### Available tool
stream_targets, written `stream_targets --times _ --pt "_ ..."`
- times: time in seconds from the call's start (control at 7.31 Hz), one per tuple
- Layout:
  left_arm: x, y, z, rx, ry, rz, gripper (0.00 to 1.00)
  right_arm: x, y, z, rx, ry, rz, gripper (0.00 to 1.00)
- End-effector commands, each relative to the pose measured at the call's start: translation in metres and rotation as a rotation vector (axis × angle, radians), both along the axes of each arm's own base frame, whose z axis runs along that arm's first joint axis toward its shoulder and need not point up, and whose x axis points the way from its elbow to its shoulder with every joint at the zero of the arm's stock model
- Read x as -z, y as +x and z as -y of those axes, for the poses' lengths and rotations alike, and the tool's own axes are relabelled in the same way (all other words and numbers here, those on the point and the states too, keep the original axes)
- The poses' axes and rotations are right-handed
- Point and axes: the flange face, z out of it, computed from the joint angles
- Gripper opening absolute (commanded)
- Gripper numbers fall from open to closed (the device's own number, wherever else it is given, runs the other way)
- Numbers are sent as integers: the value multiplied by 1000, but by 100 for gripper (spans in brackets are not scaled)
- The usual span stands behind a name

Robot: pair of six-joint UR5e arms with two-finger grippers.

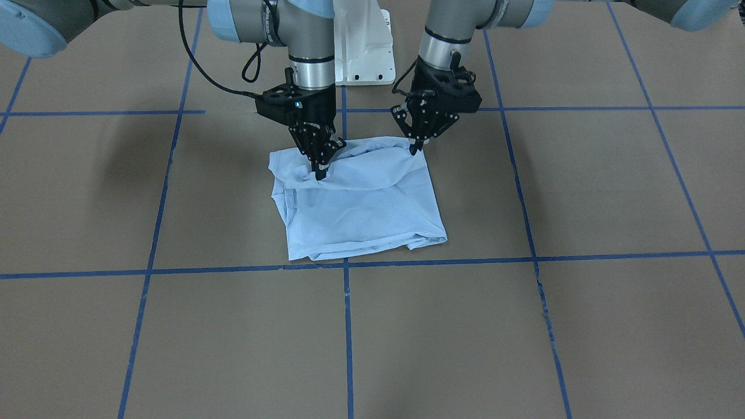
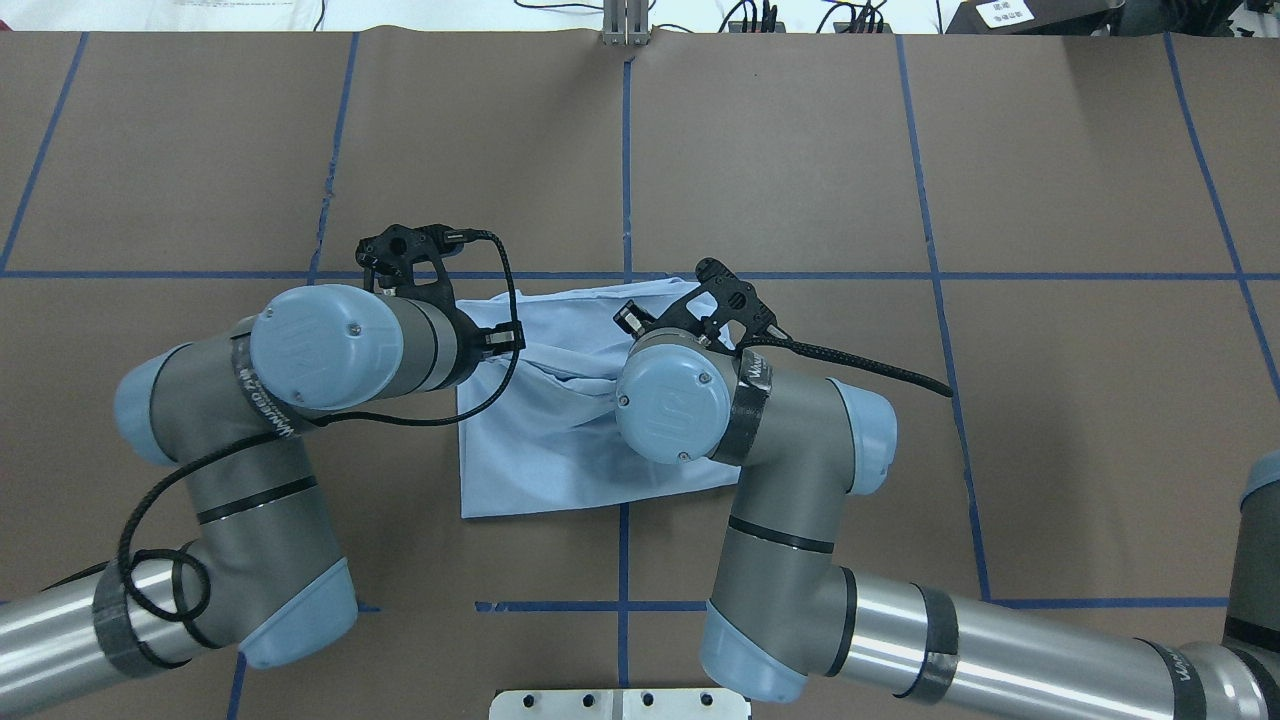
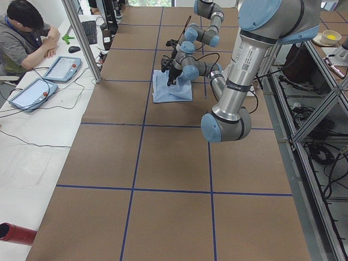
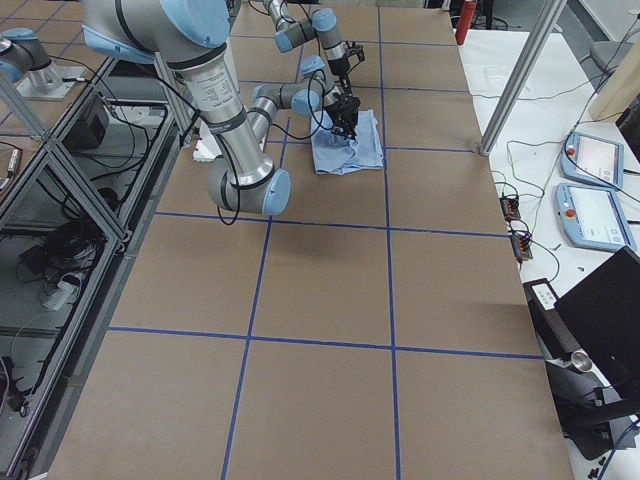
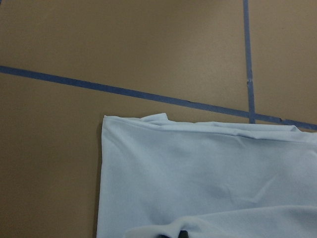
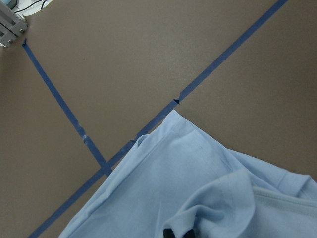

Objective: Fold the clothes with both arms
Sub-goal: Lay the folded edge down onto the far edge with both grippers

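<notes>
Left gripper [image 1: 414, 149] and right gripper [image 1: 320, 170] pinch the light blue T-shirt [image 1: 361, 215] by its lifted edge, jaws clamped on cloth. Probably to draw it over for another fold.

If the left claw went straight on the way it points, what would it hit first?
The T-shirt: the left claw points down with its tips in the cloth's edge; the table probably lies just under that.

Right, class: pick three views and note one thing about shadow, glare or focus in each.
Front-facing view: soft, blurry shadow on the table at the view's left, no glare on it. Overhead view: the right arm darkens the T-shirt beneath it. Left wrist view: T-shirt and blue tape both sharp.
</notes>
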Motion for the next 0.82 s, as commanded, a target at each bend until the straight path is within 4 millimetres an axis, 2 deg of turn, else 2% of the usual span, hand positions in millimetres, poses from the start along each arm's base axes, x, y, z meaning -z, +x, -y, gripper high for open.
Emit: stream_targets --times 0.0,0.27,0.41,0.68 --pt "-24 18 25 -4 32 23 0 -13 -11 12 9 13 -15 0" --pt "-22 13 30 -4 41 25 0 -8 -5 20 16 31 -21 0" --pt "-19 4 39 -3 62 32 0 -1 4 32 34 23 -10 0" --pt "-20 -8 52 11 75 42 0 -3 11 42 46 26 -21 0"
